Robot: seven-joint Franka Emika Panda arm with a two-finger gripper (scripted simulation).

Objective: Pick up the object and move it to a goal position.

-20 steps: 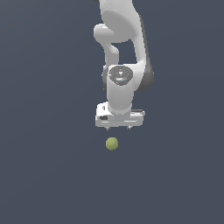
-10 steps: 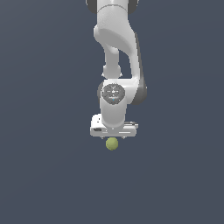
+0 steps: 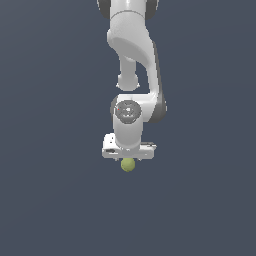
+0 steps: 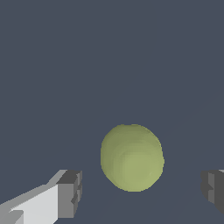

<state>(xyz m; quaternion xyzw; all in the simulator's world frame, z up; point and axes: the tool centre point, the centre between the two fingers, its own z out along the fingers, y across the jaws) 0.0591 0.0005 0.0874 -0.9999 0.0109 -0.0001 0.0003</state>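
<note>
The object is a small yellow-green ball [image 3: 128, 165] on the dark grey surface. In the exterior view it sits directly under the white gripper [image 3: 128, 159], partly covered by the hand. In the wrist view the ball [image 4: 132, 157] lies between the two grey fingertips [image 4: 70, 193], with a gap on each side. The gripper [image 4: 142, 192] is open and straddles the ball without touching it.
Flat dark grey surface [image 3: 50, 200] all around, with no other objects in view.
The arm has swung toward the exterior view's left and come down, so the gripper now sits over the ball instead of above and beside it. The ball has not moved.
</note>
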